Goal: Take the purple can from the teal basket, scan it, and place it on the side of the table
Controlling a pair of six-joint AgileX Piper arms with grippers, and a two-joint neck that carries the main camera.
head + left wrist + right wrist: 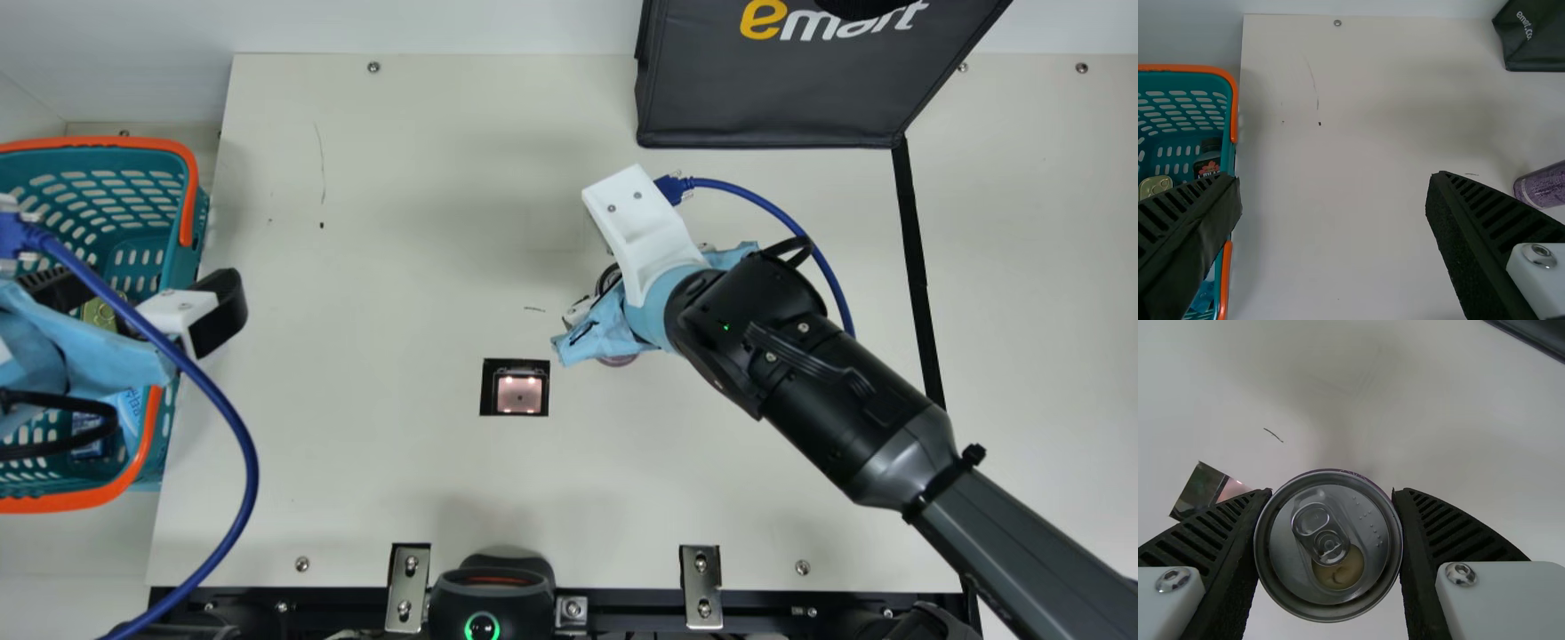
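- Right gripper [1331, 495]: clamped on the upright can [1329, 547], near the scanner [519, 394].
- Left gripper [1333, 179]: spread apart, by the basket [116, 141].
- Scan probably due: the can should be turned slowly above the scanner.

Cream table [356, 462], one. Set in its top: scanner window [519, 394], lit, black-bordered. Beyond window, rightward: black bag [765, 102]. Right of window: black strip [912, 231]. Nearer than window, at edge: metal brackets [408, 587], two. Beyond window, leftward: thin scratch [321, 164].
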